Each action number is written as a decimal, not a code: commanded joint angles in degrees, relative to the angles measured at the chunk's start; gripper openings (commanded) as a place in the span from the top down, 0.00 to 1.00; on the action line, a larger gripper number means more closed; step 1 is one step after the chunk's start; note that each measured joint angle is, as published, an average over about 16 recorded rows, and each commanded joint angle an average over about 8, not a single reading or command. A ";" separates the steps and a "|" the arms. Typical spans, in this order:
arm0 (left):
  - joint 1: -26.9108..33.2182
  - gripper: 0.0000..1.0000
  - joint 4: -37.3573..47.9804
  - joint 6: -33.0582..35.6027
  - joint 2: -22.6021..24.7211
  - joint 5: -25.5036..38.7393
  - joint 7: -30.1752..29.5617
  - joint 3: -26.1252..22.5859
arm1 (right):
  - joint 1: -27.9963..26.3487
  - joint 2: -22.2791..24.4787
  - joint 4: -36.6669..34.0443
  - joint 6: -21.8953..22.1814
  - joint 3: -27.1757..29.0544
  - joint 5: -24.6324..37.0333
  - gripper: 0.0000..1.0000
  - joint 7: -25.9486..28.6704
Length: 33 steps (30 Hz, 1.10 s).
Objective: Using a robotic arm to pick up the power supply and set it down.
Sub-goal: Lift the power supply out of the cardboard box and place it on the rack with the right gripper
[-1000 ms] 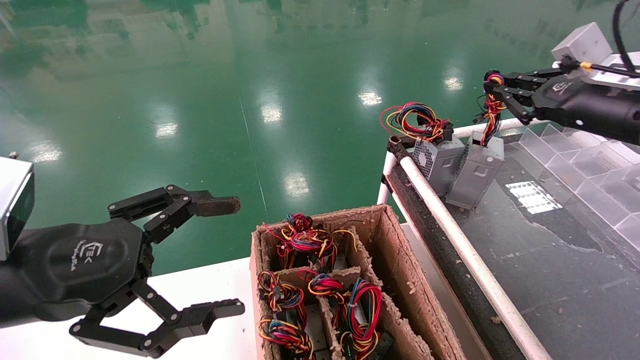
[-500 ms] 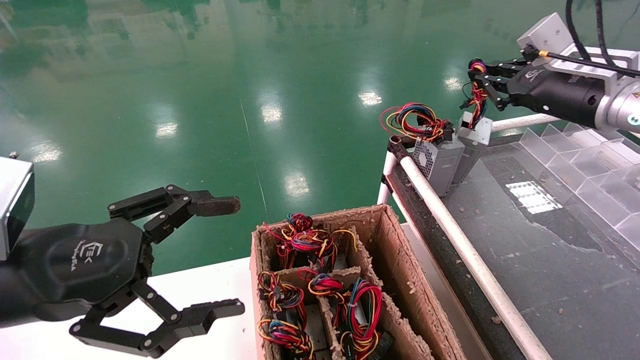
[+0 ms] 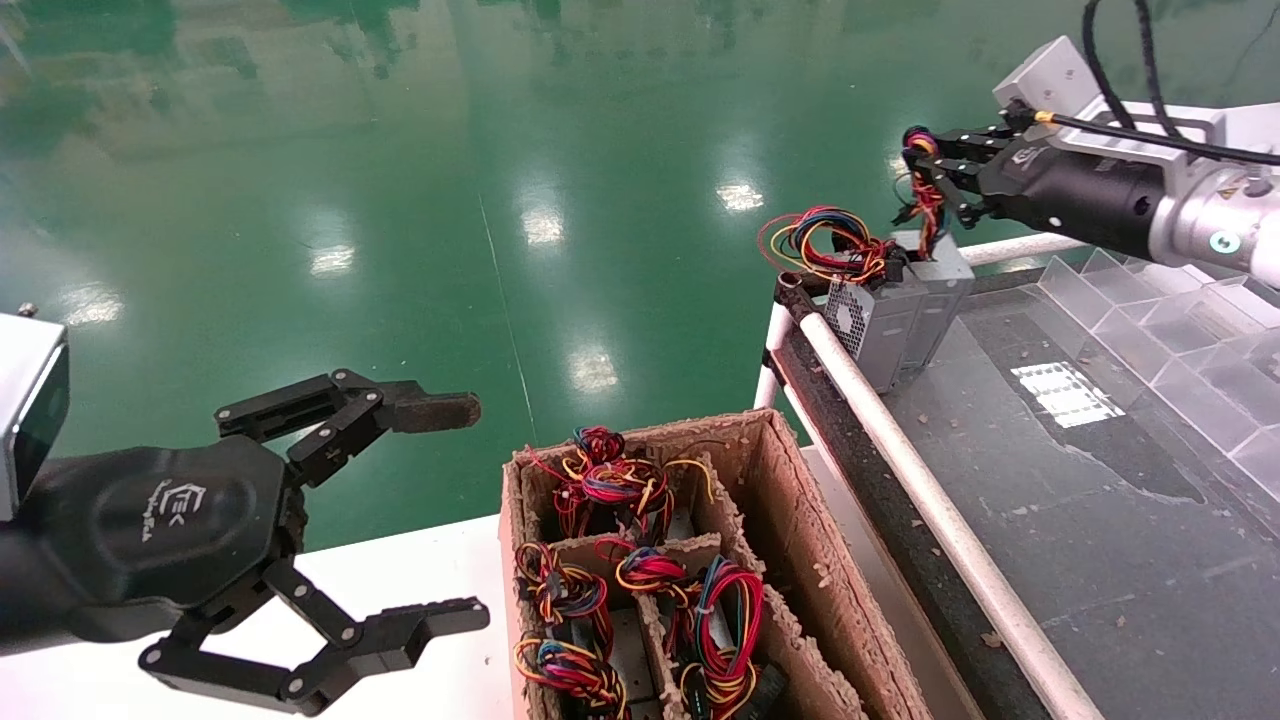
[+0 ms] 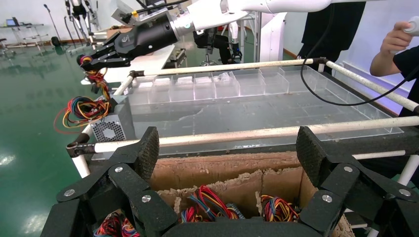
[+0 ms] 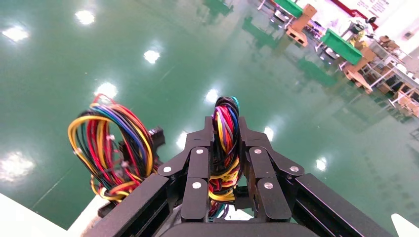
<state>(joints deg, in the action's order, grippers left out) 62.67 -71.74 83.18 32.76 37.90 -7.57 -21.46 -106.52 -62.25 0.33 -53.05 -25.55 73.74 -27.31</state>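
Observation:
The power supply (image 3: 945, 295) is a small grey metal box, upright at the far left corner of the dark table (image 3: 1080, 500). It stands right against a vented grey box (image 3: 862, 322). My right gripper (image 3: 922, 172) is above it, shut on its knot of red, yellow and black wires (image 5: 225, 148), which runs taut between the fingers (image 5: 197, 168). In the left wrist view the right gripper (image 4: 91, 60) holds the wires (image 4: 100, 83) behind the vented box (image 4: 114, 127). My left gripper (image 3: 472, 512) hangs open and holds nothing near the white bench, parked (image 4: 227, 150).
A cardboard box (image 3: 790, 520) with dividers holds several more wire-topped supplies. A white pipe rail (image 3: 905, 460) edges the table. Clear plastic dividers (image 3: 1180, 330) line its right side. The vented box carries a wide loose wire loop (image 3: 825, 240). A person's hand (image 4: 400, 42) shows beyond the table.
My right gripper has carried the power supply leftward and farther away. The box went from hanging tilted over the table to upright against the vented box. The left arm has not moved.

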 commanded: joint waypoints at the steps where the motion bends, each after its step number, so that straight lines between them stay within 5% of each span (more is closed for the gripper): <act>1: 0.00 0.00 0.00 0.00 0.00 0.00 0.00 0.00 | -0.06 -0.50 0.08 0.01 0.05 -0.08 1.00 0.06; 12: 0.00 0.00 0.00 0.00 0.00 0.00 0.00 0.00 | 0.61 -1.30 -0.36 0.35 -0.15 0.21 0.95 -0.26; 20: 0.00 0.00 0.00 0.00 0.00 0.00 0.00 -0.01 | 0.62 -0.94 -0.58 0.46 -0.02 0.03 0.00 0.18; 33: 0.00 0.00 0.00 0.00 0.00 -0.01 0.00 -0.01 | 0.44 0.24 -0.61 -0.27 -0.29 0.41 0.00 0.50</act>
<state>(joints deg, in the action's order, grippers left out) 62.67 -71.74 83.18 32.75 37.89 -7.56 -21.47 -106.05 -62.03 -0.29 -53.25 -25.79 74.08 -26.80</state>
